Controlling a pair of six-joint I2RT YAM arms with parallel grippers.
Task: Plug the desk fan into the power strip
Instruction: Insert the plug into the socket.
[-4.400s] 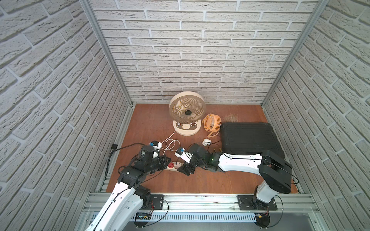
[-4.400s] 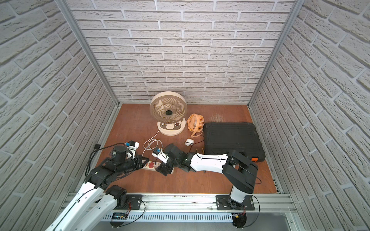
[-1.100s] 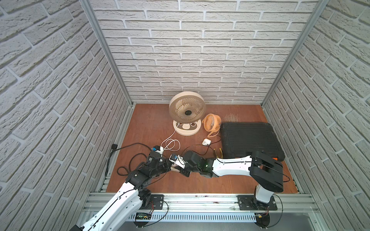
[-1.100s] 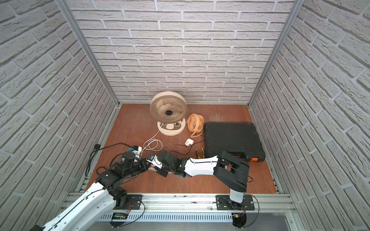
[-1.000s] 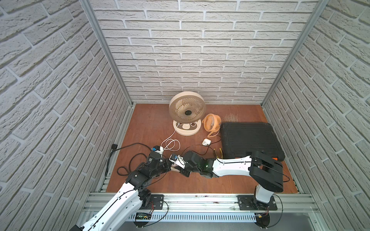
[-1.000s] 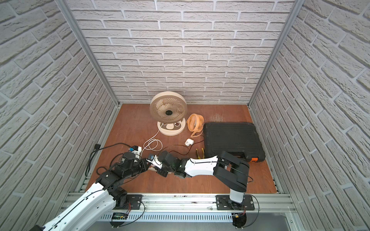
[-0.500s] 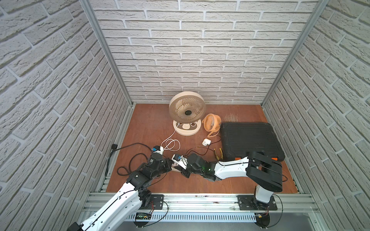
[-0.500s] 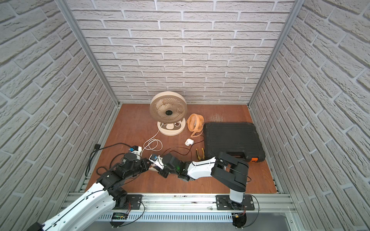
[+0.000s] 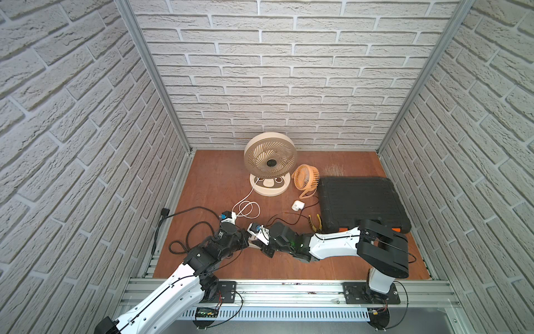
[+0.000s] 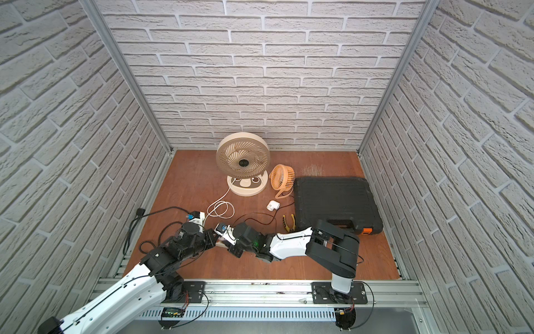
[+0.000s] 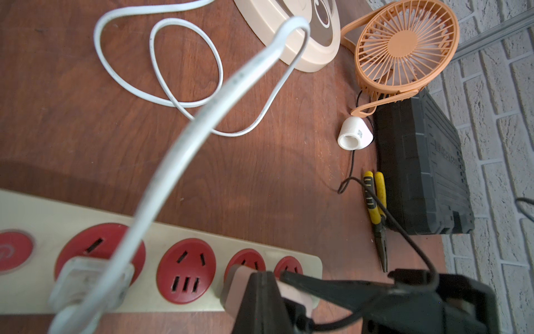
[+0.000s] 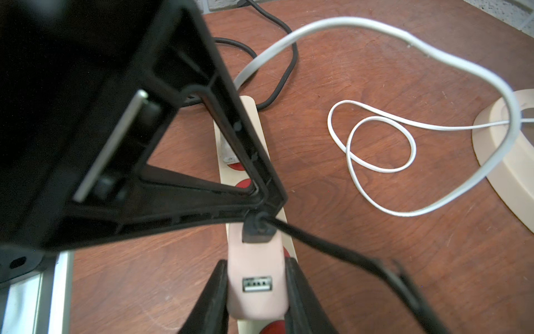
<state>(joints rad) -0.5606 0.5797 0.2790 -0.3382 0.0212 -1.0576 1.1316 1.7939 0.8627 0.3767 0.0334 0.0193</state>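
The cream power strip (image 11: 219,245) lies on the wooden floor near the front. My right gripper (image 12: 255,277) is shut on a pink USB adapter (image 12: 257,260), which stands over the third red socket (image 11: 245,260). I cannot tell how deep it sits. Its black cord (image 11: 404,231) runs back to the small orange desk fan (image 9: 306,177). My left gripper (image 12: 260,208) is shut and empty, its tips pressed against the black USB plug (image 12: 255,231) on the adapter. In both top views the two grippers meet over the strip (image 10: 221,244) and hide most of it.
A larger cream fan (image 9: 270,162) stands at the back; its white cord (image 9: 245,206) loops to a white plug (image 11: 86,277) in the strip's first socket. A black case (image 9: 364,202), yellow pliers (image 9: 316,222) and a white cylinder (image 9: 297,206) lie to the right. The strip's black cord (image 9: 185,211) coils to the left.
Over the last second the left arm has edged slightly right. Several seconds ago the left gripper stood farther left; it now meets the right one over the strip.
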